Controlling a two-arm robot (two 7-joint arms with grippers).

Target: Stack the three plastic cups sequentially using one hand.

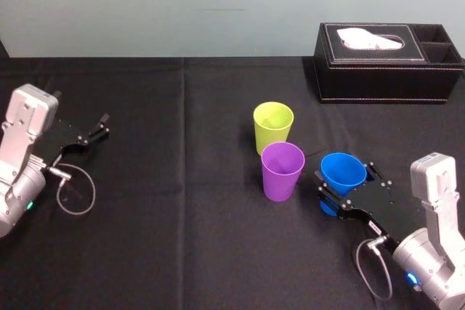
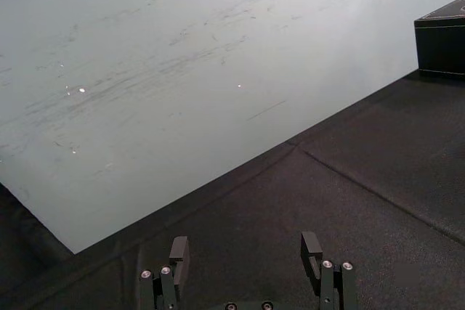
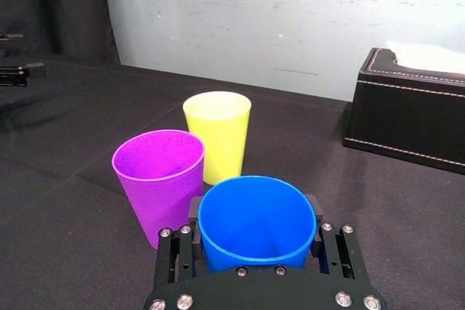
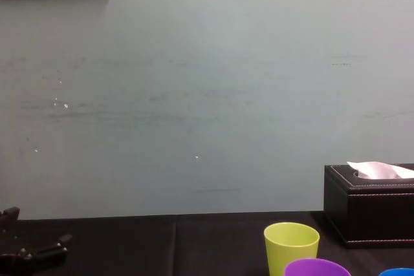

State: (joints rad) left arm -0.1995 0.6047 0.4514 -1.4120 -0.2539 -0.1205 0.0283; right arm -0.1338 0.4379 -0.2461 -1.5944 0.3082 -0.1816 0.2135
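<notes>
Three plastic cups stand upright, close together, on the black cloth right of centre. The lime-yellow cup (image 1: 273, 127) (image 3: 218, 136) (image 4: 291, 247) is farthest back. In front of it is the purple cup (image 1: 282, 170) (image 3: 160, 179) (image 4: 317, 267), and to its right the blue cup (image 1: 341, 172) (image 3: 256, 223). My right gripper (image 1: 345, 181) (image 3: 256, 212) reaches in from the lower right, one finger pressed against each side of the blue cup. My left gripper (image 1: 102, 125) (image 2: 245, 248) rests open at the far left, away from the cups.
A black tissue box (image 1: 389, 63) (image 3: 407, 114) (image 4: 372, 205) with a white tissue stands at the back right, behind the cups. A pale wall rises behind the table's far edge. Black cloth stretches between the left gripper and the cups.
</notes>
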